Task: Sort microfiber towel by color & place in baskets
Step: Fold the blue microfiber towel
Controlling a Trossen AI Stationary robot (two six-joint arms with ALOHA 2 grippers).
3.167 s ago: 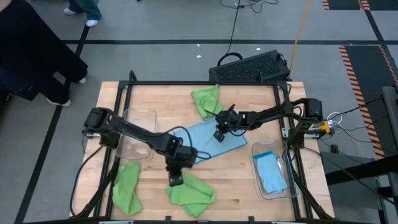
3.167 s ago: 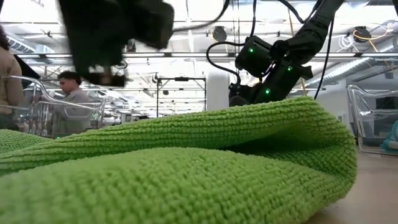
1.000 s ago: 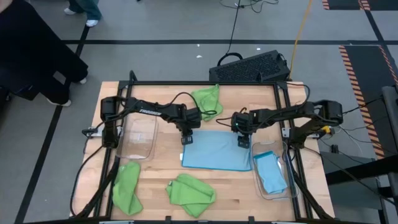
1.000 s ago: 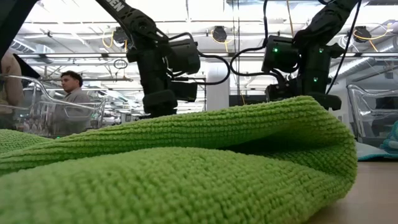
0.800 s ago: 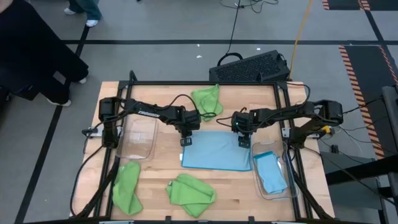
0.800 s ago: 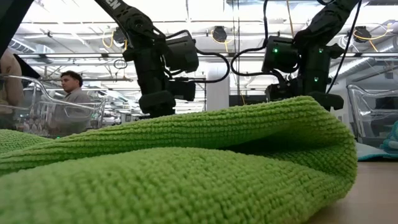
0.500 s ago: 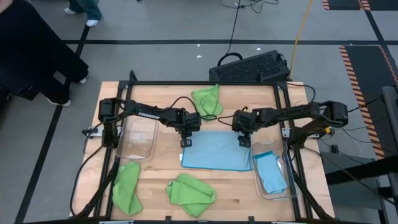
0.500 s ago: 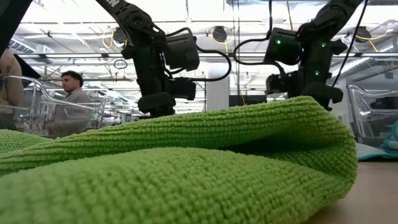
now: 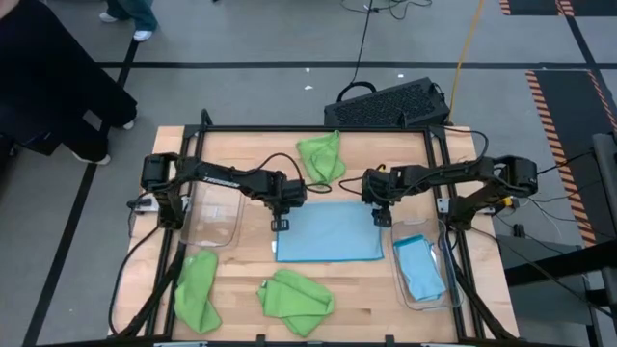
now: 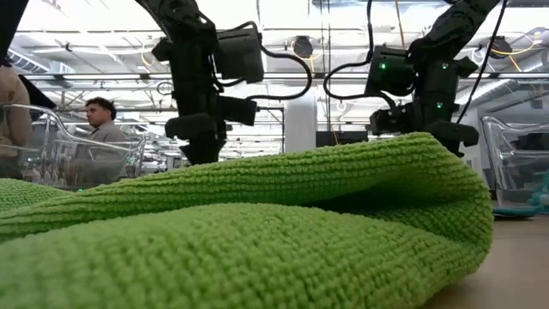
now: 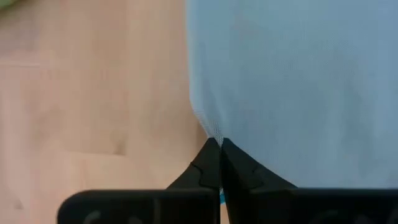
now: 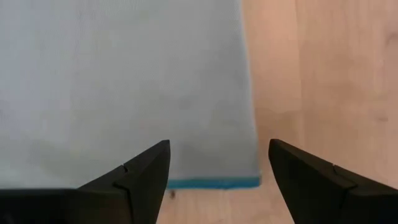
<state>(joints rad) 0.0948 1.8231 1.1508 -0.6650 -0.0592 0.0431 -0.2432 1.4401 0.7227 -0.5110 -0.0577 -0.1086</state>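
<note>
A light blue microfiber towel (image 9: 330, 231) lies spread flat in the middle of the table. My left gripper (image 9: 281, 224) is shut at the towel's far left corner. My right gripper (image 9: 383, 218) stands open above its far right corner (image 12: 252, 177), one finger on either side, touching nothing. Three lime green towels lie loose: one at the far edge (image 9: 321, 154), one near left (image 9: 196, 289), one near centre (image 9: 294, 297), which fills the low view (image 10: 257, 232). The left basket (image 9: 214, 212) is clear. The right basket (image 9: 436, 253) holds a blue towel (image 9: 417, 270). My left gripper pinches the blue towel's left edge at the far left corner (image 11: 210, 132) between its two shut fingers (image 11: 205, 165). The fingers come from above, pointing down. The rest of the towel lies spread on the table.
A black perforated crate (image 9: 390, 104) stands just beyond the table's far edge. A dark-clothed person (image 9: 48, 77) stands off the table's far left corner, and another person (image 10: 99, 120) shows in the room behind. Bare wood lies between the towels.
My left gripper has shut on the blue towel's far left corner and moved well toward the table's far edge, dropping a little. The towel has slid a little to the left and stays spread flat. My right gripper has lifted slightly and has opened.
</note>
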